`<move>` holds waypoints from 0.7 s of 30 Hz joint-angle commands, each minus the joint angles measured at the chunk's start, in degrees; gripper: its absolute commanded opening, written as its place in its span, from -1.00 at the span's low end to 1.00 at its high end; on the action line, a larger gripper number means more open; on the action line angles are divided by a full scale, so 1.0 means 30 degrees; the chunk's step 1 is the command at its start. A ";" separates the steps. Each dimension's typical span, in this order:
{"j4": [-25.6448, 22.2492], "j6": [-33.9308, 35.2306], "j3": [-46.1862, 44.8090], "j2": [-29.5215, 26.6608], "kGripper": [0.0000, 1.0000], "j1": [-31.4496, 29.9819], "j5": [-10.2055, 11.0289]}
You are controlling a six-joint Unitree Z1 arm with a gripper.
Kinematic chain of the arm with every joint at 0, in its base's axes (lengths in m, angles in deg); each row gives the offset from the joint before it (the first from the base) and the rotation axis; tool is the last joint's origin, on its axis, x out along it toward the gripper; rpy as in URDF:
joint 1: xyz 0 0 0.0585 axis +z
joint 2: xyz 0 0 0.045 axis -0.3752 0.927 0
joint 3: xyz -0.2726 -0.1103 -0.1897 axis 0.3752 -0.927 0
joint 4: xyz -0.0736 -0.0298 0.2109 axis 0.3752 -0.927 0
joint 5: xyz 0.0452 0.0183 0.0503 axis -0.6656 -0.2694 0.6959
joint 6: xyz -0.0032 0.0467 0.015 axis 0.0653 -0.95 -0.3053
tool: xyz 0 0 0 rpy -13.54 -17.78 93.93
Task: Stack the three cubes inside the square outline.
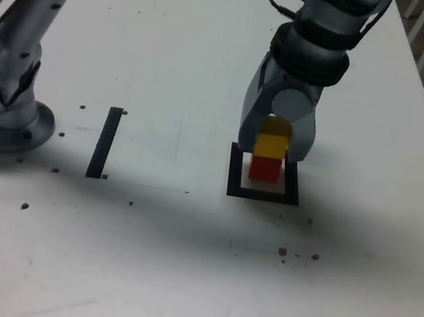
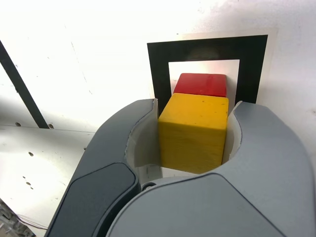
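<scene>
Here, the yellow cube (image 2: 193,132) is being gripped between the jaws of the gripper (image 2: 195,136), directly above the red cube (image 2: 201,84) inside the square outline (image 2: 159,69); both views are showing the tape strip (image 1: 105,142), lying well apart across bare table (image 1: 177,267).

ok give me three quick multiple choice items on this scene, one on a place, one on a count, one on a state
1. Where does the red cube sit?
A. inside the square outline
B. on the black tape strip
C. at the arm's base

2. How many cubes show in these views?
A. one
B. two
C. three

3. What is the gripper doing?
A. standing open over bare table
B. shut on the yellow cube
C. shut on the red cube

Key: 1 A, the black frame surrounds the red cube in both views. 2 B, only red and yellow appear; no green one shows. 3 B, the wrist view shows the jaws pressed against both sides of the yellow cube.
</scene>
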 commanded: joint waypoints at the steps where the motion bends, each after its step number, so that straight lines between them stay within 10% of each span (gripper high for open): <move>1: 0.0061 -0.0042 -0.0090 0.0131 -0.02 0.0076 0.0012; 5: 0.0140 -0.0099 -0.0211 0.0188 0.35 0.0132 -0.0025; 15: 0.0282 -0.0111 -0.0342 0.0155 0.41 0.0145 -0.0023; 21: 0.0404 -0.0119 -0.0485 -0.0212 0.76 0.0272 0.0145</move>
